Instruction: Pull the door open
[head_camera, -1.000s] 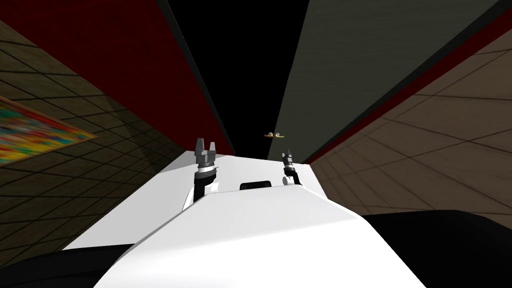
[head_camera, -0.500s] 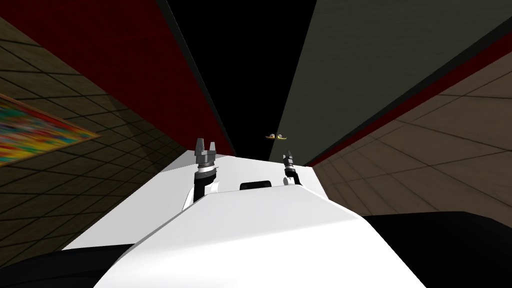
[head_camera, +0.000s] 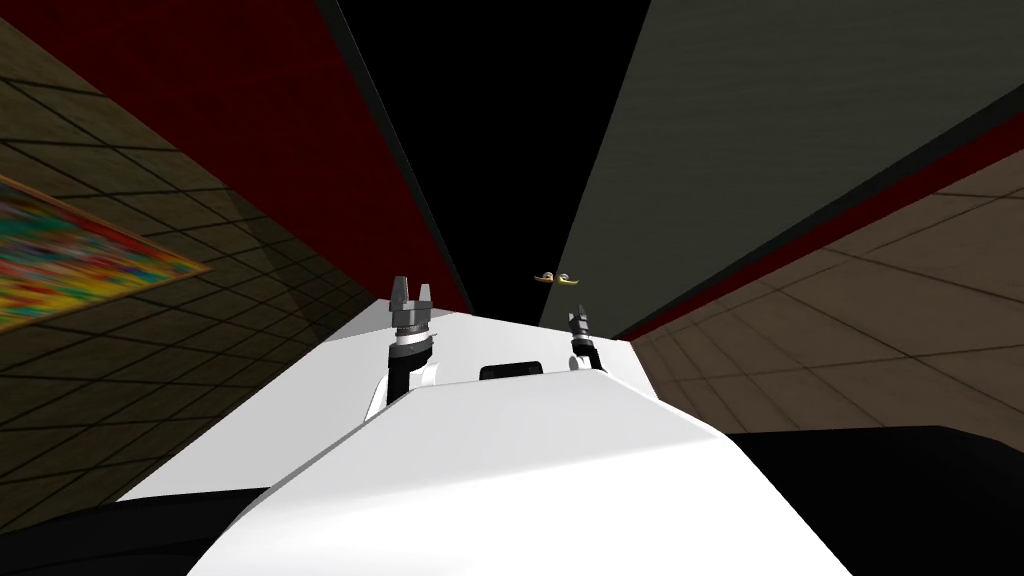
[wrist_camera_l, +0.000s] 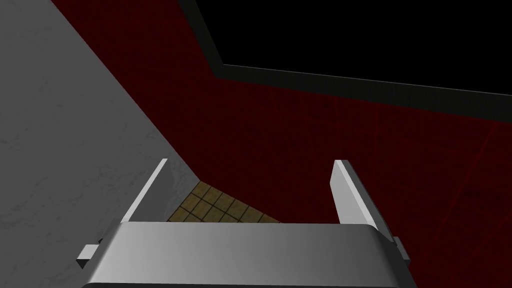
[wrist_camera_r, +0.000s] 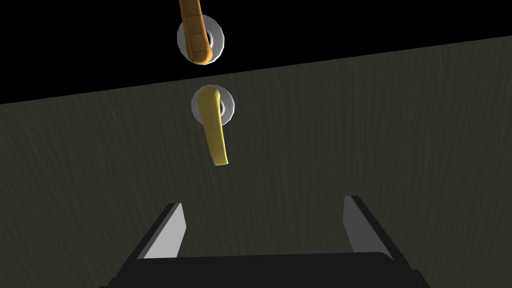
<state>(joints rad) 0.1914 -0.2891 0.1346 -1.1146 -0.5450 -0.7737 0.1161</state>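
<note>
**Right gripper open short of the door's lever**

The door (head_camera: 720, 130) is a dark grey-green slab on the right of the scene, running from near to far. Its free edge borders a black area (head_camera: 500, 120), with a dark red wall (head_camera: 250, 100) on that area's left.

In the right wrist view the right gripper (wrist_camera_r: 262, 201) faces the door's flat face with its jaws spread wide and nothing between them. The yellow lever handle (wrist_camera_r: 215, 135) lies beyond the fingertips, apart from them – not touched. It is nearer the gripper's left finger (wrist_camera_r: 167, 232) than the other, and it springs from a pale round plate (wrist_camera_r: 229, 107) close to the door's edge. A second, orange-brown lever (wrist_camera_r: 194, 25) shows past that edge against the black.

The left gripper (wrist_camera_l: 251, 161) is raised at the left, well apart from the door, its jaws equally wide and empty.

A brown tiled wall (head_camera: 850, 330) lies to the right of the door. A framed, many-coloured panel (head_camera: 80, 255) sits on the tiled surface at far left.
</note>
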